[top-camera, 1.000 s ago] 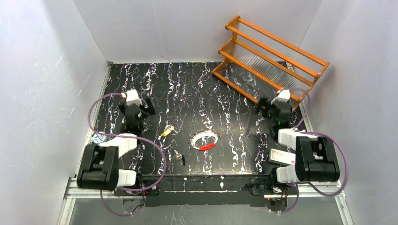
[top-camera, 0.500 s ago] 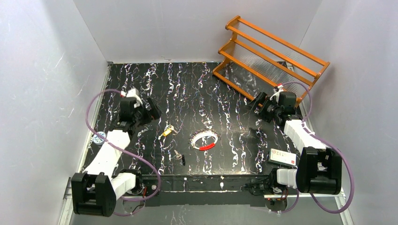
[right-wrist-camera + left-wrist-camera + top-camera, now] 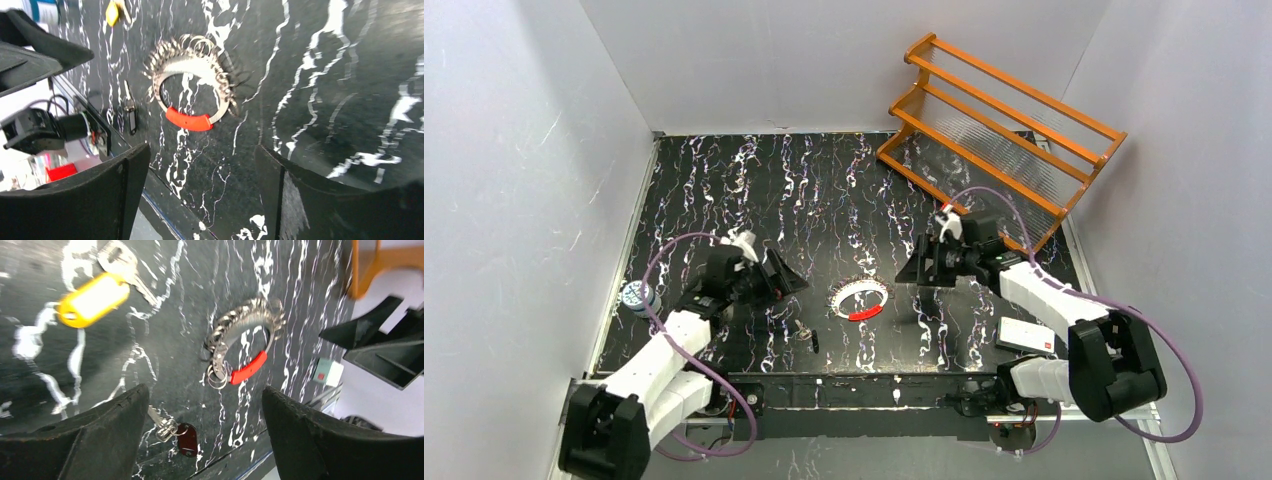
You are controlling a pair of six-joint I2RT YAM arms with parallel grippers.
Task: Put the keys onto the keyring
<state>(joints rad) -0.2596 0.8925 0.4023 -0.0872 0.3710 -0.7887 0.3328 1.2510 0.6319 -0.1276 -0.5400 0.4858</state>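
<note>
The keyring, a silvery loop with a short red section and several small rings on it, lies flat on the black marbled table. It also shows in the left wrist view and the right wrist view. A silver key with a dark tag lies near the front edge. The other of the keys carries a yellow tag; my left arm hides it from above. My left gripper hangs open left of the loop. My right gripper hangs open to its right. Both are empty.
An orange slatted rack stands at the back right. A white box with a red mark lies by the right arm's base. A small round object sits at the table's left edge. White walls close three sides.
Both arms have swung inward and down from the table's sides toward the loop. The left gripper now covers the yellow-tagged key from above. Both jaws have narrowed slightly.
</note>
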